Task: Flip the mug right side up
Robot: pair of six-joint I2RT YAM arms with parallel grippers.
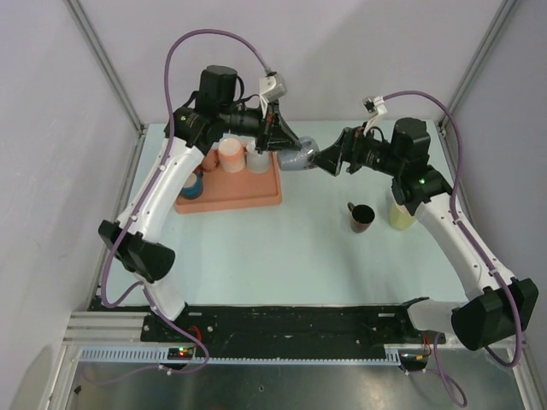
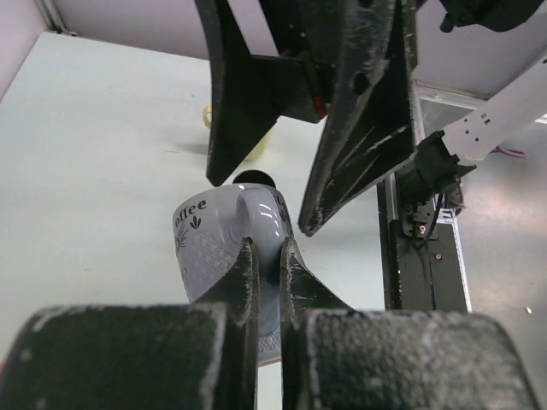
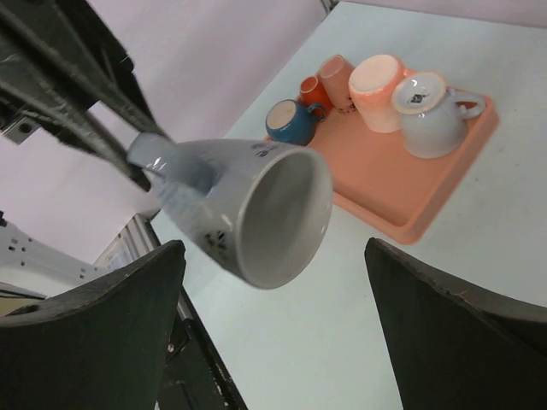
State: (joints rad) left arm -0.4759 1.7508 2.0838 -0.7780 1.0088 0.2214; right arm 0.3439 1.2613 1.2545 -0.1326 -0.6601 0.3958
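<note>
A grey-white mug (image 1: 297, 157) with dark print is held in the air on its side, just right of the orange tray (image 1: 256, 192). My left gripper (image 1: 280, 137) is shut on the mug's handle (image 2: 261, 224); its fingers (image 2: 244, 273) clamp the handle from both sides. The mug's open mouth (image 3: 286, 213) faces my right gripper (image 1: 326, 161), which is open wide just off the rim, one finger (image 3: 94, 316) on either side. In the left wrist view the right gripper's fingers (image 2: 359, 111) stand just beyond the mug (image 2: 218, 248).
The tray holds several cups: a pink one (image 1: 231, 156), a grey-white one (image 1: 257, 159), a blue one (image 1: 191, 185), and small orange ones (image 3: 323, 85). A dark brown mug (image 1: 361, 217) and a yellow cup (image 1: 402, 213) stand at the right.
</note>
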